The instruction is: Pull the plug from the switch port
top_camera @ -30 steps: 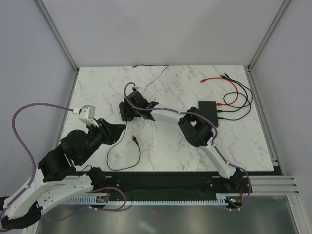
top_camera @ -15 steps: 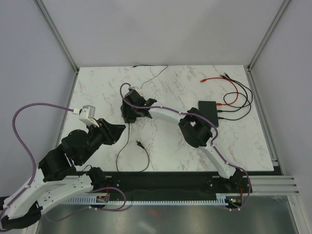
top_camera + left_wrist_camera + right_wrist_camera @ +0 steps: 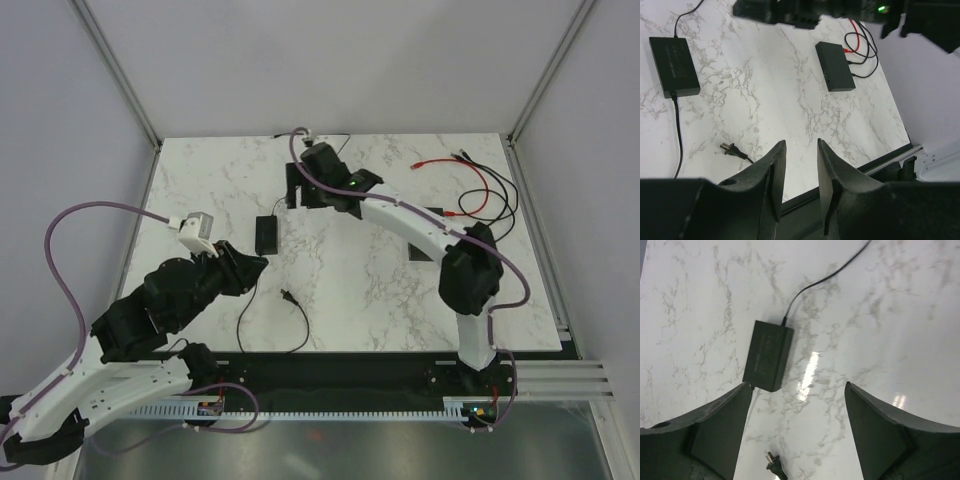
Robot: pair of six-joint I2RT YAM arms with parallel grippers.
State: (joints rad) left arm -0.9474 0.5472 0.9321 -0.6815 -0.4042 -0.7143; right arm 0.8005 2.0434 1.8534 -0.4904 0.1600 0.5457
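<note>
The switch, a flat matte-black box (image 3: 420,250), lies at the right of the marble table, partly under my right arm. It shows whole in the left wrist view (image 3: 835,66). Red and black cables (image 3: 485,205) are plugged into its right edge (image 3: 850,55). My right gripper (image 3: 298,188) is open wide and empty at the back middle, far left of the switch. My left gripper (image 3: 255,265) hovers high at the left with its jaws a little apart and empty (image 3: 800,142).
A second black box, a power adapter (image 3: 266,235), lies in front and to the left of my right gripper (image 3: 797,387) and shows in its wrist view. Its thin cord ends in a loose two-prong plug (image 3: 285,296). Another thin wire (image 3: 325,150) runs to the back edge. A loose red cable end (image 3: 425,163) lies back right.
My right gripper has lifted off the adapter and swung back and right, leaving the adapter on the table. The two-prong plug shifted slightly. My left arm has barely moved.
</note>
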